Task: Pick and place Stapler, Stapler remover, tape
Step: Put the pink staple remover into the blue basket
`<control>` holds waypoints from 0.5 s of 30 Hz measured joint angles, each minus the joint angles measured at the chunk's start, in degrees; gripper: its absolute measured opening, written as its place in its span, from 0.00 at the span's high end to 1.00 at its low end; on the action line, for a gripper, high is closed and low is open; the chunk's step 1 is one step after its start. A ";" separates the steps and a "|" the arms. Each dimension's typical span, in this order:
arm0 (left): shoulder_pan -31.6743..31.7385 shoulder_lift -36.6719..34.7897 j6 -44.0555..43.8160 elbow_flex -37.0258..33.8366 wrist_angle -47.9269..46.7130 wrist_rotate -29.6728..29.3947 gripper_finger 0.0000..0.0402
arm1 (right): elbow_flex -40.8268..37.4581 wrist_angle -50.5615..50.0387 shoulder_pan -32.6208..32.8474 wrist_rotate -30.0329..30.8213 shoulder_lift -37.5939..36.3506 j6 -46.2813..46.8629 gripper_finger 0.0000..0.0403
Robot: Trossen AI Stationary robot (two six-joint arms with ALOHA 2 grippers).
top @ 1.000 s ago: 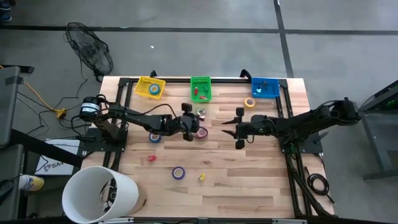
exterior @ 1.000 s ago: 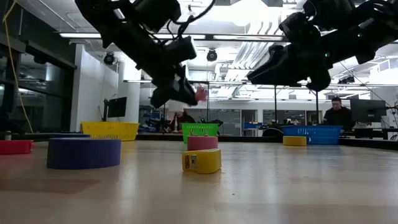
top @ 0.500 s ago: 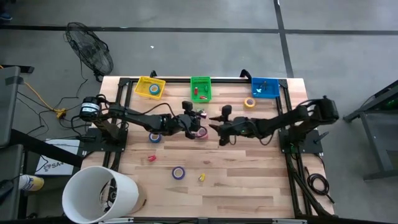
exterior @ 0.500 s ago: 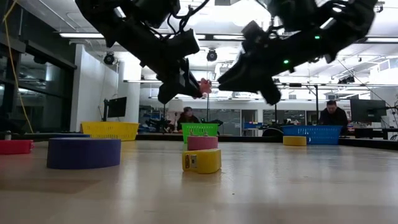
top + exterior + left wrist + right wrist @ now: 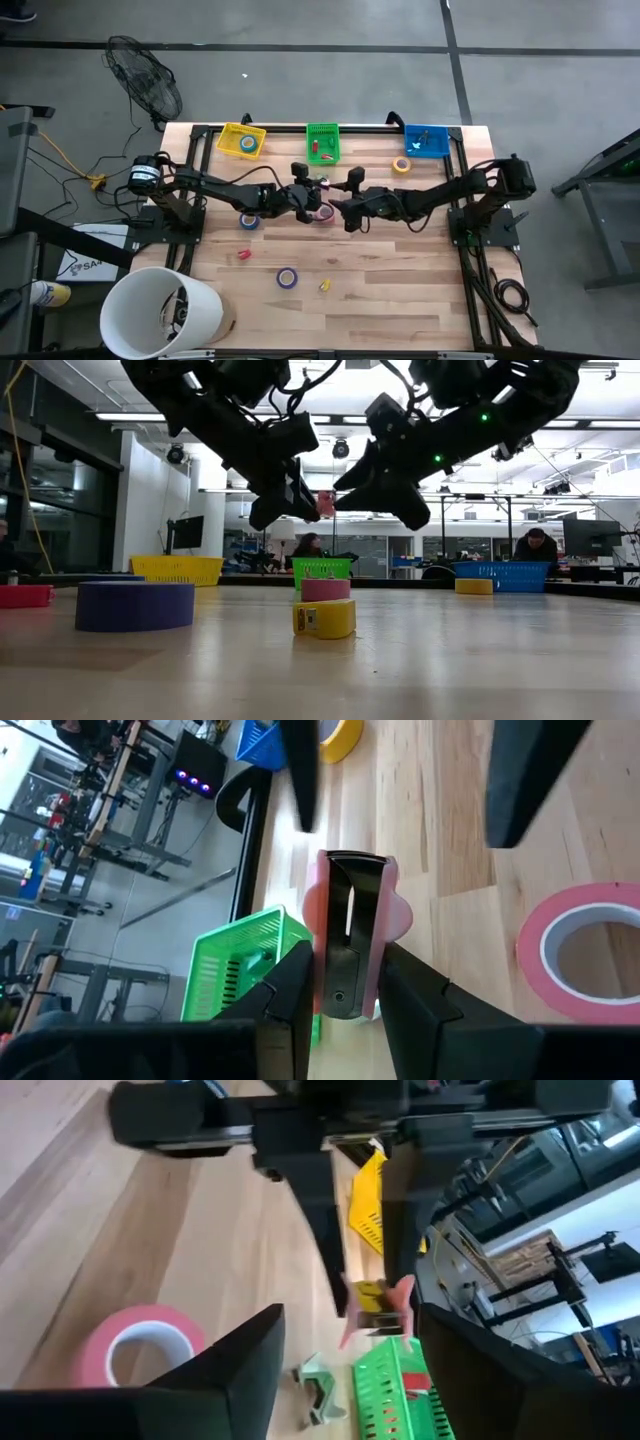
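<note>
We note L hand [image 5: 345,982] clenched on the pink stapler remover [image 5: 352,935] held above mid-desk [image 5: 400,290], R hand [image 5: 340,1345] spread wide just beside it: risk is a fumbled handover, remover dropping near the pink tape roll [image 5: 324,213] if L lets go early.

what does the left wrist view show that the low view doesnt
Only the left wrist view: the left fingers clamped on a pink and black stapler remover, and the pink tape roll's open centre.

Only the low view: the purple tape, the small yellow piece, the yellow basket, and people in the room behind.

Both: the green basket, the right gripper's open fingers closing in on the held remover.
</note>
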 joint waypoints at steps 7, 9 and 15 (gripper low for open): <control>0.00 -0.01 0.00 0.00 -0.01 0.06 0.79 | 0.23 0.26 -2.18 -2.34 0.00 0.52 0.45; 0.00 0.01 -0.02 0.00 -0.01 0.19 0.79 | 0.23 0.32 -2.84 -3.28 0.00 1.19 0.45; 0.00 -0.01 -0.02 0.00 0.24 0.52 0.79 | 0.23 0.69 -3.92 -6.64 0.00 1.55 0.47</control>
